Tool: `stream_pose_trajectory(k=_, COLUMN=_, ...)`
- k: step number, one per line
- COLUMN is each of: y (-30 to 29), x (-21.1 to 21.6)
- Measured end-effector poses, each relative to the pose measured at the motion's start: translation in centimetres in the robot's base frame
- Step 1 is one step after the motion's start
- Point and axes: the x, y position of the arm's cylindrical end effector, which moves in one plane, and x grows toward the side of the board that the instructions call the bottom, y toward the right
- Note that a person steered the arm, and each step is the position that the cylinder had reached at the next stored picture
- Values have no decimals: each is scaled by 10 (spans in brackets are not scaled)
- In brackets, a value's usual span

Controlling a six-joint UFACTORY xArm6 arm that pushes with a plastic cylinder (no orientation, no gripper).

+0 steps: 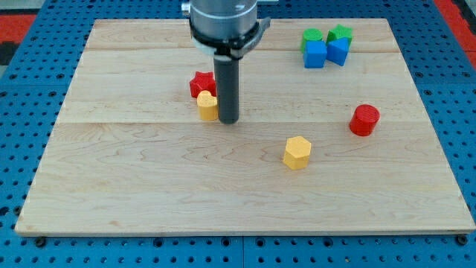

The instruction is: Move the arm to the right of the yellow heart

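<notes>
The yellow heart [207, 106] lies on the wooden board [149, 171], left of the middle. A red block [201, 83], star-like in shape, sits just above it and touches it. My tip [228, 120] stands right next to the yellow heart on its right side, touching or almost touching it. The dark rod rises from the tip to the arm's head at the view's top.
A yellow hexagon block [297, 152] lies right of the middle. A red cylinder [364, 119] is further right. Two green blocks [312, 36] [341, 32] and two blue blocks [315, 54] [338, 50] cluster at the top right.
</notes>
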Motion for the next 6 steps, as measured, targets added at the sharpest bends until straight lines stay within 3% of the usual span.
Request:
stream_pose_trajectory(k=3, y=10, x=-83)
stream_pose_trajectory(k=4, y=8, x=-93)
stream_pose_trajectory(k=5, y=60, x=-89)
stream_pose_trajectory(k=6, y=61, x=-61)
